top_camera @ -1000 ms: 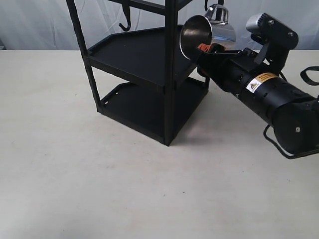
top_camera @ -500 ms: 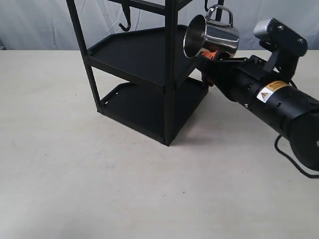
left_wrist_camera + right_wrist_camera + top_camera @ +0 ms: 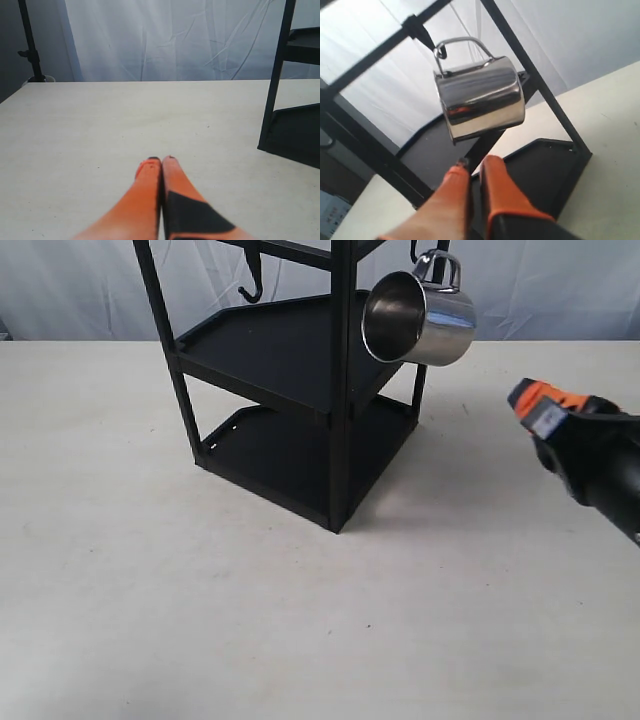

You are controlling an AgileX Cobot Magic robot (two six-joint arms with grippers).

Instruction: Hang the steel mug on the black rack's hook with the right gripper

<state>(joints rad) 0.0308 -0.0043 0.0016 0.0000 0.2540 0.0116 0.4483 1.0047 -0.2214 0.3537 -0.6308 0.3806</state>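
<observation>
The steel mug (image 3: 420,320) hangs by its looped handle from the small hook (image 3: 415,252) at the top right of the black rack (image 3: 343,390), tilted with its mouth facing left. The right wrist view shows the mug (image 3: 482,102) dangling from the hook (image 3: 422,35) on a rack bar, free of any grip. My right gripper (image 3: 530,405) sits well to the right of the rack and about level with the mug; its orange fingers are together and empty (image 3: 474,162). My left gripper (image 3: 161,160) is shut over bare table and is out of the exterior view.
A second black J-shaped hook (image 3: 253,285) hangs at the rack's top left. The rack's angled tray shelves (image 3: 270,350) stand on the pale table (image 3: 250,620). A white curtain (image 3: 560,280) runs along the back. A rack post (image 3: 276,75) stands right of the left gripper.
The right gripper let go of the mug and drew back right, away from the rack. The mug now hangs from the hook on its own.
</observation>
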